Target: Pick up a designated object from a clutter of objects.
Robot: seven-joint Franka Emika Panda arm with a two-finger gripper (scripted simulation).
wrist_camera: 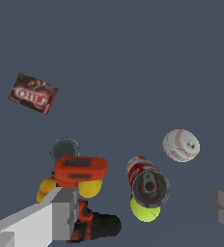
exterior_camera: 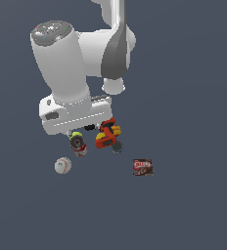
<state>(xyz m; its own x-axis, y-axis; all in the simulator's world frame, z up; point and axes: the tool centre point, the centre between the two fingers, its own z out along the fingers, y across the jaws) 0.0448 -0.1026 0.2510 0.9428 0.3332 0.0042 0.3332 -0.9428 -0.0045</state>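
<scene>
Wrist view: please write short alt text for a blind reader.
A white baseball lies alone on a dark floor, apart from a red can and an orange drill. A brown box lies farther off; the open pincer holds nothing.

The dark red-brown box (wrist_camera: 33, 93) bears white lettering, upside down, reading 'JELLO'

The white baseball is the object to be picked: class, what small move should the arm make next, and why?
Probably a short sideways shift to centre the gripper over the baseball. In the exterior view the hand hangs above the red can and drill, while the ball lies apart, lower toward that view's left. The fingers are spread with nothing between them.
</scene>
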